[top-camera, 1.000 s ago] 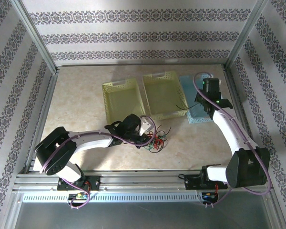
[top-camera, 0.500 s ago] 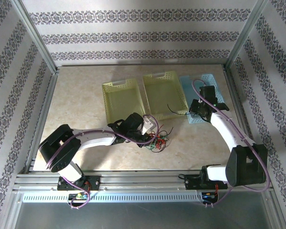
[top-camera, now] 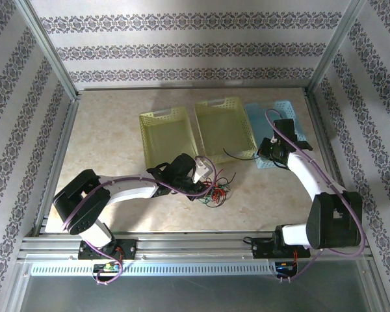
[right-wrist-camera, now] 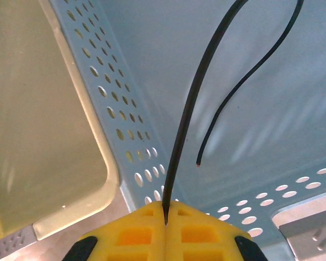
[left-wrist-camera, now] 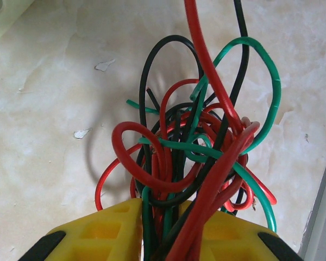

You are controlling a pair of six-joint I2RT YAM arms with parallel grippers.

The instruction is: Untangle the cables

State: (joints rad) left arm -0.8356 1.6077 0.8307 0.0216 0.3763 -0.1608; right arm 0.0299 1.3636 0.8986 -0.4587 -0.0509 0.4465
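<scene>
Up close, left end effector [left-wrist-camera: 160, 217] clamped on cable tangle [left-wrist-camera: 195, 157], right end effector [right-wrist-camera: 165, 209] pinching black cable [right-wrist-camera: 193, 109] – over blue basket [right-wrist-camera: 271, 109]

Encl. walls: back wall [top-camera: 195, 45], L wall [top-camera: 13, 97] and R wall [top-camera: 377, 97] all papered, white w/ horiz. bands of dark floral motif. Alum. posts at rear corners, L [top-camera: 49, 49] and R [top-camera: 338, 42].

Tabletop [top-camera: 104, 136]: beige marble-look surface, slight sheen. Light even and diffuse, shadows faint. Small white flecks [left-wrist-camera: 104, 65] on the surface in L wrist view.

Alum. rail [top-camera: 195, 246] along near edge, slotted white strip [top-camera: 182, 268] just below it, grey metal sheet [top-camera: 195, 296] under that. Side rail [top-camera: 60, 153] along L edge.
</scene>
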